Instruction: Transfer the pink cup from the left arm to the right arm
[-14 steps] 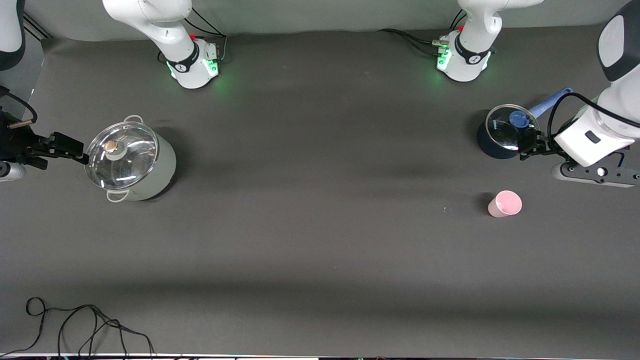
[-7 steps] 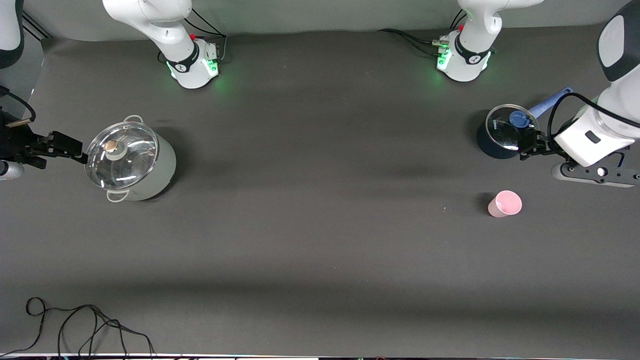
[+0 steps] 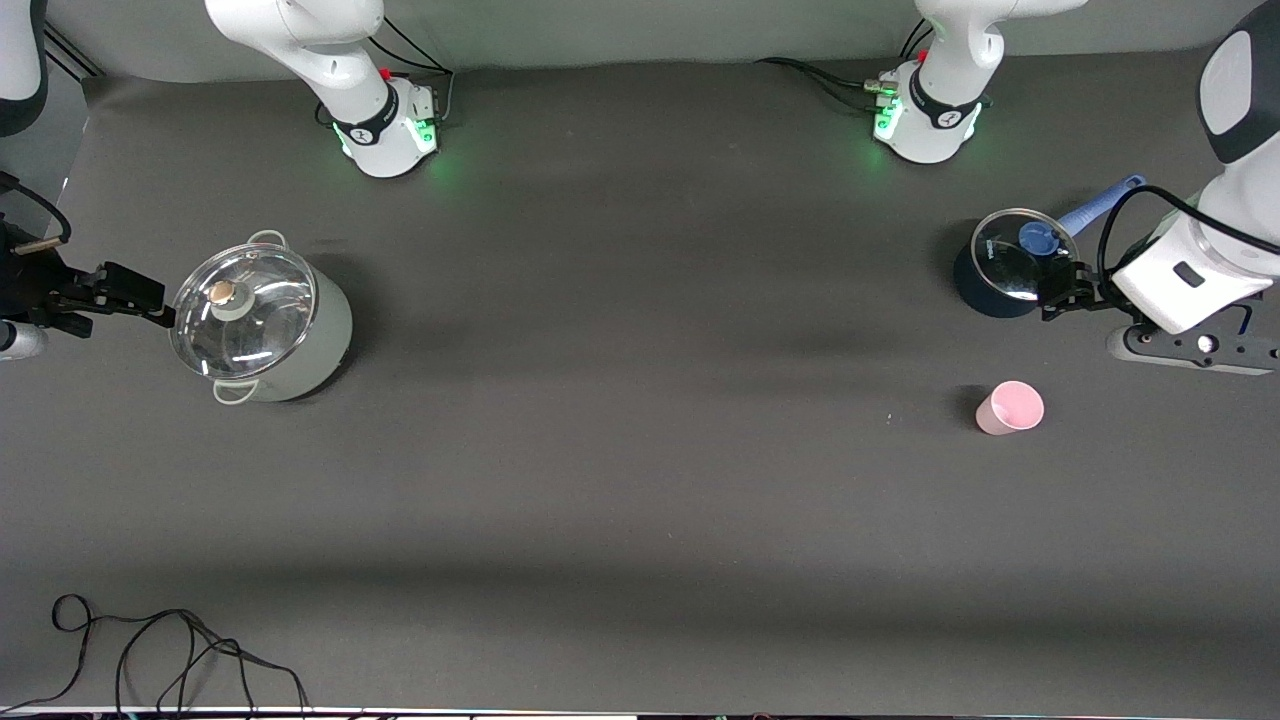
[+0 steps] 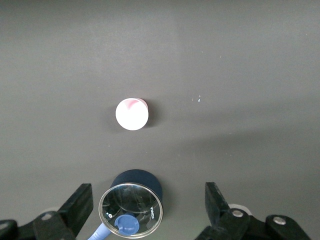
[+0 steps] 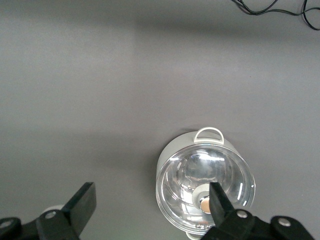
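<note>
The pink cup (image 3: 1010,407) stands alone on the dark table toward the left arm's end, nearer to the front camera than the dark blue pot. It also shows in the left wrist view (image 4: 132,113). My left gripper (image 3: 1058,290) hangs open and empty over the dark blue pot's edge, apart from the cup; its jaws stand wide in the left wrist view (image 4: 148,200). My right gripper (image 3: 140,298) is open and empty in the air beside the grey pot at the right arm's end, and its jaws are spread in the right wrist view (image 5: 151,197).
A dark blue pot (image 3: 1005,265) with a glass lid and a blue handle sits beside the left gripper. A pale grey pot (image 3: 262,325) with a glass lid sits toward the right arm's end. A black cable (image 3: 150,640) lies near the front edge.
My right gripper is still beside the grey pot. My left arm has barely shifted. The cup has not moved.
</note>
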`<state>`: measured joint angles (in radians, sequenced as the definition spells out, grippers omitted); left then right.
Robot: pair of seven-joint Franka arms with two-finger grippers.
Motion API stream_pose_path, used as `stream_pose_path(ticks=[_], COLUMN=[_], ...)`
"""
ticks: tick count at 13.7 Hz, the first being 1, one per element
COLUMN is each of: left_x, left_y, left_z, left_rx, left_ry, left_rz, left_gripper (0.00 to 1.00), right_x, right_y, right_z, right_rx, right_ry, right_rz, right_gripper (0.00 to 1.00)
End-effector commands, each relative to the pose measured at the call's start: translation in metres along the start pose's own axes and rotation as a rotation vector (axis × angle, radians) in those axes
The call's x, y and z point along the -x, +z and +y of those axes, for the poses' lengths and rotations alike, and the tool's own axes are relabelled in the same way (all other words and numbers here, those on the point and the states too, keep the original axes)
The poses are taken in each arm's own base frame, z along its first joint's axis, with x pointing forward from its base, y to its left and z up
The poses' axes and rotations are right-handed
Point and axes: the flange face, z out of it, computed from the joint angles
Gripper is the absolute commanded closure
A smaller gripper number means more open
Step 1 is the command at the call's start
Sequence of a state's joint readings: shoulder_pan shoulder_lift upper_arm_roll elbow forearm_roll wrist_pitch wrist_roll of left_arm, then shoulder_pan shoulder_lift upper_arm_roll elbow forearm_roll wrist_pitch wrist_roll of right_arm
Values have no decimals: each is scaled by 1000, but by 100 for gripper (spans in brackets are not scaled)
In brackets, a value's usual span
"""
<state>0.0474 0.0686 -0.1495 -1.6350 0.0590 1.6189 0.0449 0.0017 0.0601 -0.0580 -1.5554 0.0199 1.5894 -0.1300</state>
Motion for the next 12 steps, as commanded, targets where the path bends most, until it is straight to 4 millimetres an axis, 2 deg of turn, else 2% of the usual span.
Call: stream_pose_path(ticks=[1, 5, 9, 12], left_x=[1, 1, 2, 4], left_y=[-1, -2, -2, 0], left_z=[-2, -2, -10, -40], left_rx=[7, 7, 6, 14], left_ry=[1, 3, 38, 151], left_rz=[-13, -13, -22, -23], left_gripper=[0, 0, 0, 0], right_x=[4, 4, 4, 4], right_y=[-5, -5, -5, -5], right_z=[1, 1, 1, 1], right_rx=[15, 15, 16, 15], right_ry=[-16, -16, -16, -17], right_rz=[10, 9, 10, 10], right_gripper=[0, 0, 0, 0])
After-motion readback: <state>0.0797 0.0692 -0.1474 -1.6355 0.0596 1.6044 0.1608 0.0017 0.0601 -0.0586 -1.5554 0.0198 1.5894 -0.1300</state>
